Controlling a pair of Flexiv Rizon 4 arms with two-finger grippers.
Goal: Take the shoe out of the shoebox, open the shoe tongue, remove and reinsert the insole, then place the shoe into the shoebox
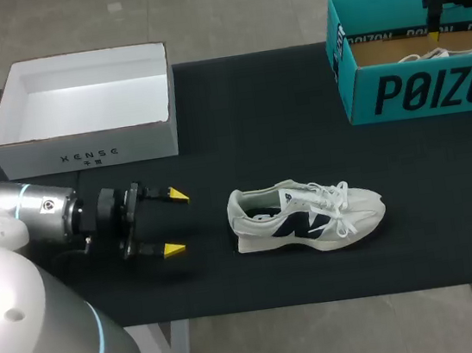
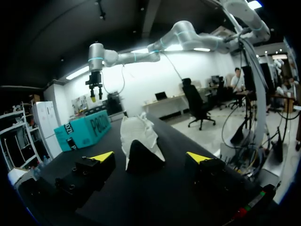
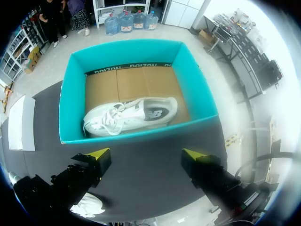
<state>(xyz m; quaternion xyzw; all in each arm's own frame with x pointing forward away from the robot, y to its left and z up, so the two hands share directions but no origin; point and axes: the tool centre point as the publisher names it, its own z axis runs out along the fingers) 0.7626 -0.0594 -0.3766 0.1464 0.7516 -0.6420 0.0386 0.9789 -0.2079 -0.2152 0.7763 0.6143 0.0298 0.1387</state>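
White sneaker (image 1: 306, 215) rests on the black bench (image 1: 255, 122), heel towards the left pincer (image 1: 175, 223) and a little ahead of it, not touching; that pincer's fingers stand wide apart, holding nothing. Above the teal shoebox (image 3: 141, 51) hangs the right pincer (image 3: 146, 155), likewise spread and empty, with a second shoe (image 3: 131, 115) lying in the box beneath it

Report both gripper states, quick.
Left gripper: open, holding nothing.
Right gripper: open, holding nothing, over the teal shoebox.
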